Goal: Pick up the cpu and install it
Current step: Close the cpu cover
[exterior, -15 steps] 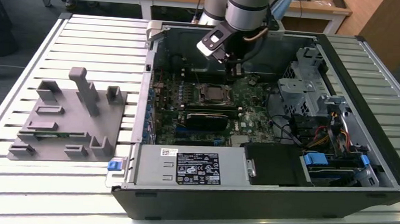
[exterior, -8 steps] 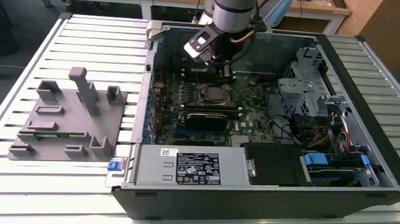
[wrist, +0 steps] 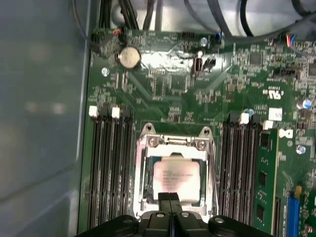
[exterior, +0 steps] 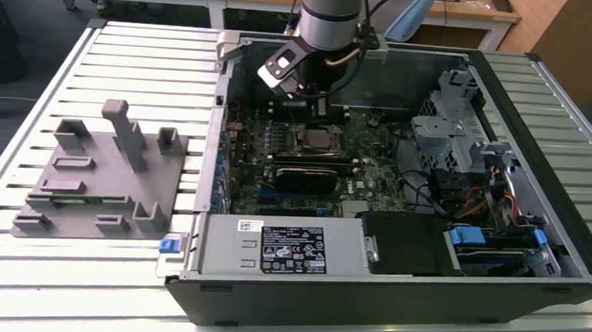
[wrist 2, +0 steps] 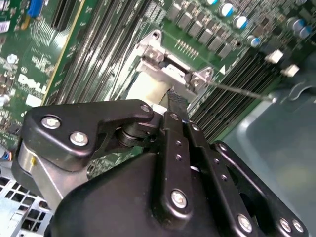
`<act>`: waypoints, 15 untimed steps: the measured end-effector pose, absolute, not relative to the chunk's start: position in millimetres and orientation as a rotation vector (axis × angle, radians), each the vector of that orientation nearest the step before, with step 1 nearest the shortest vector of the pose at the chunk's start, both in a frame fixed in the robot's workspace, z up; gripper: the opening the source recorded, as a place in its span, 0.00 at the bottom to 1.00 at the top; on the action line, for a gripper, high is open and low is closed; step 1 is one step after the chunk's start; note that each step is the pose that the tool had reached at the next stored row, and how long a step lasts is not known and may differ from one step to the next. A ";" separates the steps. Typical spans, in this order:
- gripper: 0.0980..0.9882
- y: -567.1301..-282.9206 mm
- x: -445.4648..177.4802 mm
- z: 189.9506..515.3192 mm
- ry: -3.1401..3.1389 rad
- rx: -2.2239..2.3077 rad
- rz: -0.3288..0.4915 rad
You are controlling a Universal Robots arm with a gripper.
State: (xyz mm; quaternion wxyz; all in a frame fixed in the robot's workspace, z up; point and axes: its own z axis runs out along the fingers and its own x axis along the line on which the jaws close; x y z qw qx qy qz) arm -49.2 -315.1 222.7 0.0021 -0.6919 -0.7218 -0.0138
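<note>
First wrist view: black gripper [wrist: 170,196] closed; beneath it, flat pale-silver square cpu [wrist: 176,174] sits in a metal-framed socket [wrist: 174,141].

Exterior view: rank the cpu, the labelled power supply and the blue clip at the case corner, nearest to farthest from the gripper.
From the gripper:
1. cpu, seated in its socket just below the gripper.
2. labelled power supply, along the case edge nearest the camera.
3. blue clip, at the case corner, toward the exterior view's left.
</note>
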 end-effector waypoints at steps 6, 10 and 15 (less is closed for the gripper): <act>0.01 -315.1 -55.8 216.7 -2.266 -2.172 -0.041; 0.01 -315.1 -57.4 211.9 -2.267 -2.173 -0.039; 0.01 -315.1 -58.7 205.7 -2.269 -2.174 -0.035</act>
